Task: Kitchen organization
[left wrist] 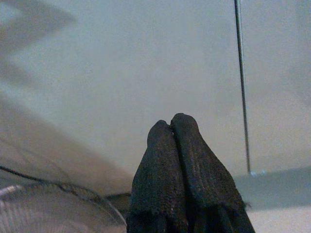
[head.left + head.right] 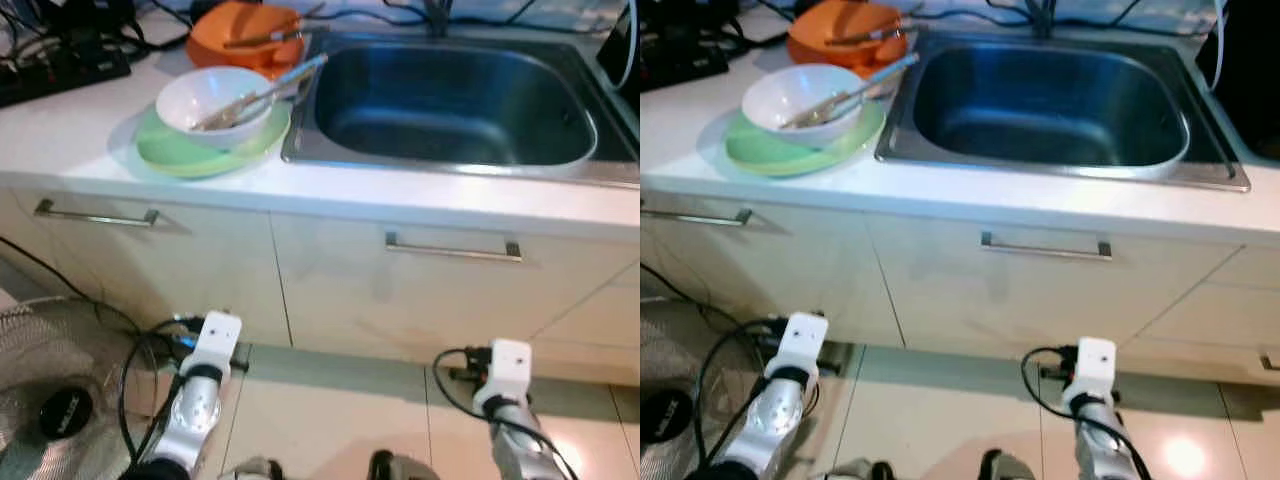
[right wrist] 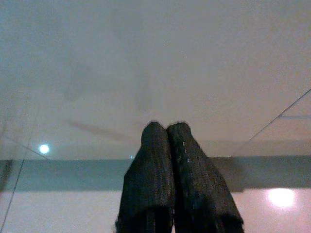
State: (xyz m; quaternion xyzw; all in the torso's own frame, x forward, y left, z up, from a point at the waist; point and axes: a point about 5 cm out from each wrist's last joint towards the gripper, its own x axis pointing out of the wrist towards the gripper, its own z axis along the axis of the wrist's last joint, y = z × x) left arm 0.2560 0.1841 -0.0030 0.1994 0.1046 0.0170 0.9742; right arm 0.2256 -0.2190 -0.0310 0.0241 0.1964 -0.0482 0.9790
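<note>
Left wrist view: left gripper (image 1: 171,127) fingers pressed together, holding nothing, low by the cabinet | right gripper (image 3: 166,130) likewise closed, empty | white bowl (image 2: 213,101) with utensils sits on green plate (image 2: 170,150), left of sink (image 2: 590,130) | likely fragile, slippery; grip bowl's rim.

Head stereo pair looks forward and down, sharing the sink (image 2: 455,105) at 12 o'clock. Each wrist camera faces the cabinet (image 1: 121,73) close up, along pressed-together fingers (image 3: 177,179).

A floor fan (image 2: 45,400) and black cables (image 2: 60,50) flank the cabinets (image 2: 380,290).
</note>
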